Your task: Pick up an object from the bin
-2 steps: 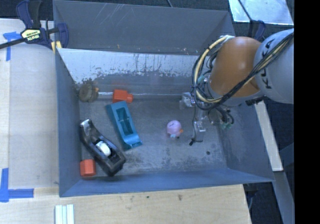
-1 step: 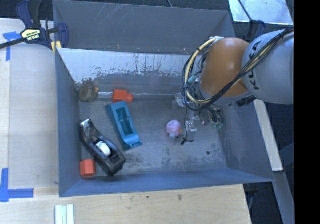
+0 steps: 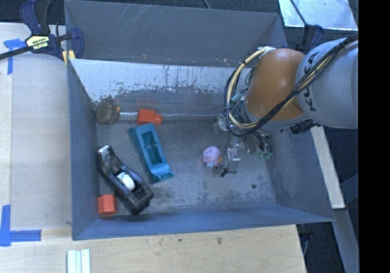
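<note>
Hanging low over the floor of the bin point(image 3: 177, 86), your gripper point(image 3: 226, 167) is sitting just to the right of a small pale pink ball point(image 3: 211, 155). The ball is lying alone near the middle of the floor, somewhat toward the arm's side. From this angle I am not seeing whether the gripper is spread or closed, so I cannot tell, and nothing is showing inside it.

I am judging the ball to be light and probably soft or smooth. That means it is likely rolling off at the first sideways nudge rather than staying put. You are best off taking it across its widest part, centred, coming straight down so both sides meet it together. A grip too high is likely squeezing it out.

The blue tray-shaped block point(image 3: 150, 152) and the black tape dispenser point(image 3: 125, 181) are lying well apart to the left, leaving room around the ball.
</note>
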You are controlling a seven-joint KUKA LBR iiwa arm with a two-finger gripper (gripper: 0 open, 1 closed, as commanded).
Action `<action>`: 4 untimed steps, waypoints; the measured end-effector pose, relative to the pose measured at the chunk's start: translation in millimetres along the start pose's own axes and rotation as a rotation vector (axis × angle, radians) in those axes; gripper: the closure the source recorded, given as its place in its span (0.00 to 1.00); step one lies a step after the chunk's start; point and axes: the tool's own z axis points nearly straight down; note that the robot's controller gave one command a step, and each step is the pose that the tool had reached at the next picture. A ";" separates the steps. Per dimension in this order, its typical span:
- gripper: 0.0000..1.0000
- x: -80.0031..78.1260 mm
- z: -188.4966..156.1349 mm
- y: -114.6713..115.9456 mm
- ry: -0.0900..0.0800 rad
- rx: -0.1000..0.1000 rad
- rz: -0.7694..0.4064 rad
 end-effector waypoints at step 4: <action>1.00 18.0 -63.3 30.5 -0.008 0.001 -0.202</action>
